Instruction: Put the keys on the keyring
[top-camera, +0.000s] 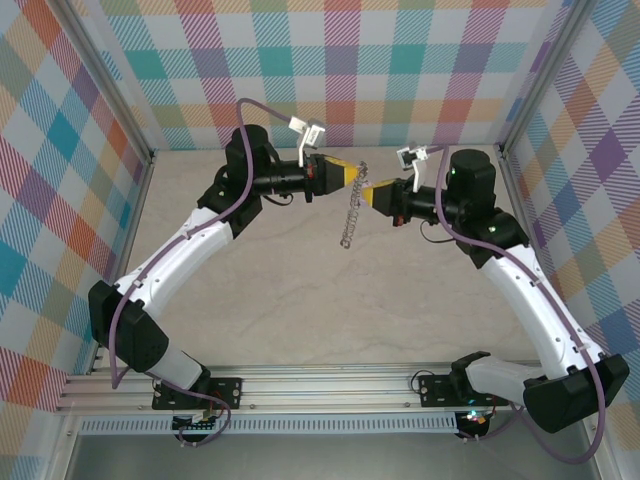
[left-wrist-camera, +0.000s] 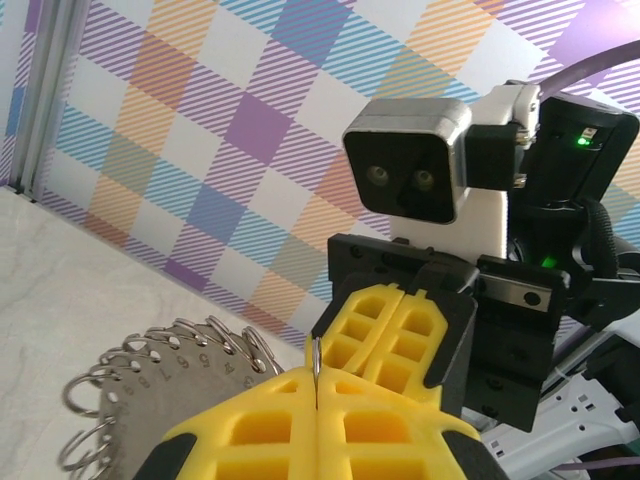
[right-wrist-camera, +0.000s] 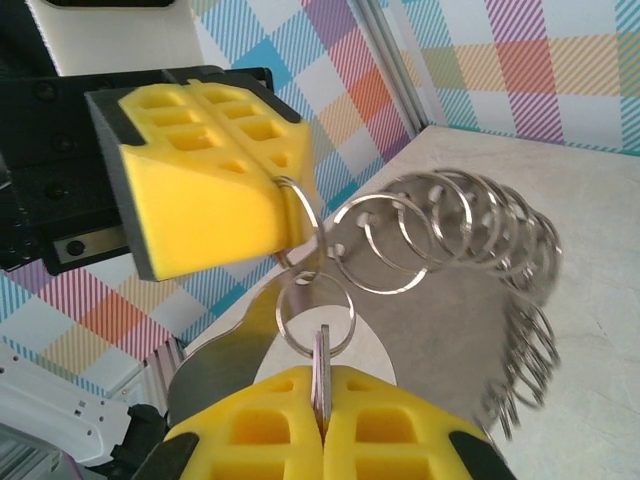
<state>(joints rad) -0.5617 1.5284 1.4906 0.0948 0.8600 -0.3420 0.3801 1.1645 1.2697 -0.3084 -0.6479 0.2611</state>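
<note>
The keyring (right-wrist-camera: 440, 225), a flat metal disc with silver rings around its edge, hangs above the counter (top-camera: 300, 300) between the two arms. The left fingers (right-wrist-camera: 200, 200) are closed tight on one ring of it. The right fingers (right-wrist-camera: 400, 430) are closed on a thin metal strip (right-wrist-camera: 322, 365) at the neighbour ring.

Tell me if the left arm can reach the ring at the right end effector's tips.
Probably: the left end effector sits right beside that ring with nothing between. But it is shut on a neighbouring ring and must release first.
</note>
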